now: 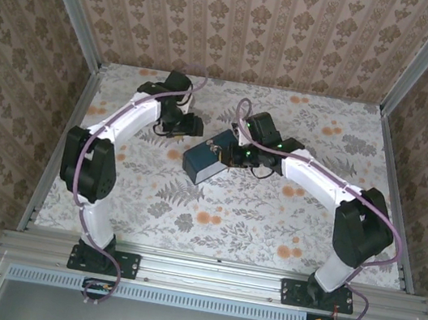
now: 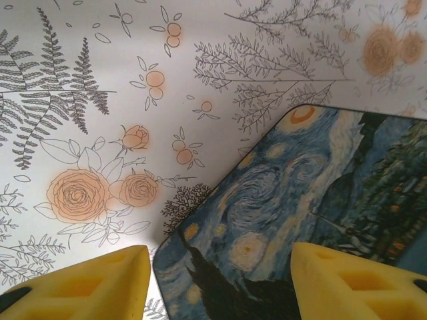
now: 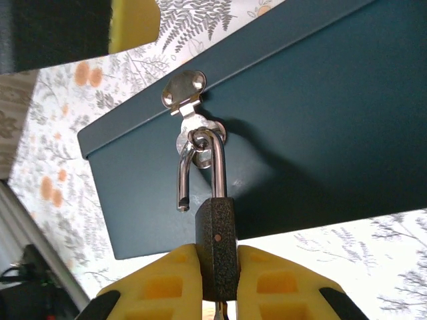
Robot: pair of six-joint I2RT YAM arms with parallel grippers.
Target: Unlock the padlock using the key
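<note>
Right gripper (image 3: 217,259) pinched the small dark metal padlock (image 3: 215,230), its shackle (image 3: 219,167) sprung open but hooked in the hasp (image 3: 190,100) of the dark blue box (image 3: 320,120); left gripper (image 2: 220,283) gaped empty.

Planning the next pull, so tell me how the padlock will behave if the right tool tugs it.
The padlock, pinched in the right tool, looks like solid metal: likely rigid and heavy for its size. Its shackle has one leg free yet hooks the ring on the box, so a straight tug probably drags the box; its rough body should grip well.
</note>
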